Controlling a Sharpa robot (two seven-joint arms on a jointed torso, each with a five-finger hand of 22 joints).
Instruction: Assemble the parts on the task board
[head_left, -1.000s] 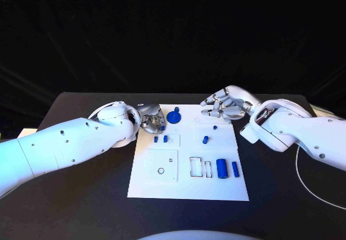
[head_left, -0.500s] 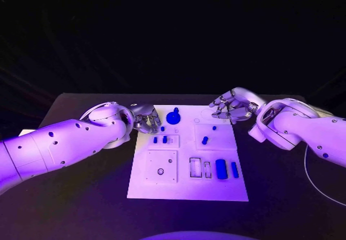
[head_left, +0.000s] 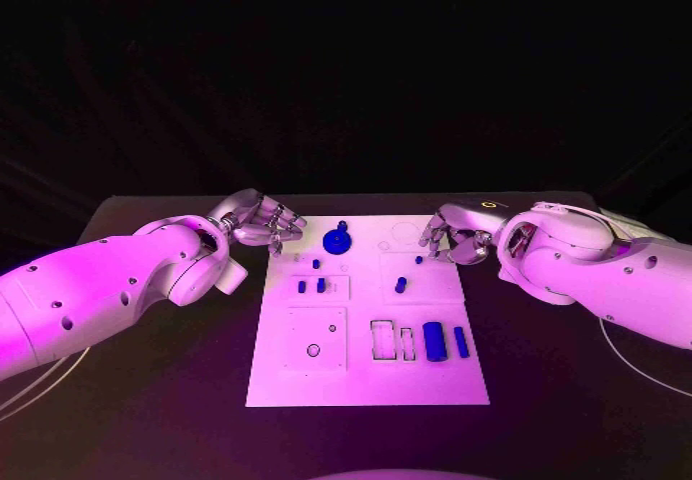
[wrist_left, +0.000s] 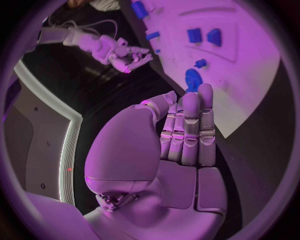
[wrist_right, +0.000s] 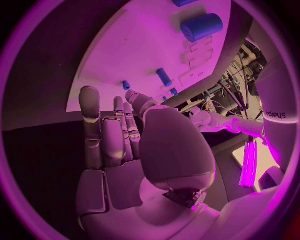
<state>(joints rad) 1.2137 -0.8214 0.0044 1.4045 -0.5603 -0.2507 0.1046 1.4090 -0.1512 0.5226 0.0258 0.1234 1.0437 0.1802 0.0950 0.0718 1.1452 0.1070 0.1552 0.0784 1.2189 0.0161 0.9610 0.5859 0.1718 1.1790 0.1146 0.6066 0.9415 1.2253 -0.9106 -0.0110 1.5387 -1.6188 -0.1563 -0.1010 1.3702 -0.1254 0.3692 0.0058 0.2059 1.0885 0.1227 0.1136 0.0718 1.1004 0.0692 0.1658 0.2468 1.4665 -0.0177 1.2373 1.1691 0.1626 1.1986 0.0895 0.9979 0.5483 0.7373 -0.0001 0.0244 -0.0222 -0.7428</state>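
Head view, both hands at the far corners of the board. Left hand (head_left: 263, 222): fingers (wrist_left: 190, 127) straight, side by side, holding nothing; it hangs just off the far left corner of the white board (head_left: 368, 385). Right hand (head_left: 459, 236): fingers (wrist_right: 103, 132) curled and empty, over the far right edge.

The relation that matters: the round blue gear (head_left: 336, 240) lies to the right of the left hand's fingertips and slightly nearer, close beside them; in the left wrist view the gear (wrist_left: 193, 79) sits just past the fingertips. The left hand is plainly the nearer one to it. A small blue peg (head_left: 418, 260) and a short blue pin (head_left: 400, 285) lie near-left of the right hand, which is nearer to these.

Count of blue parts on the board: one gear, two tiny knobs (head_left: 316, 264), two small blocks (head_left: 310, 286) side by side, one peg, one pin, one thick cylinder (head_left: 434, 341) and one thin bar (head_left: 462, 341), the last two with their long axes running near to far. None yet appears assembled.
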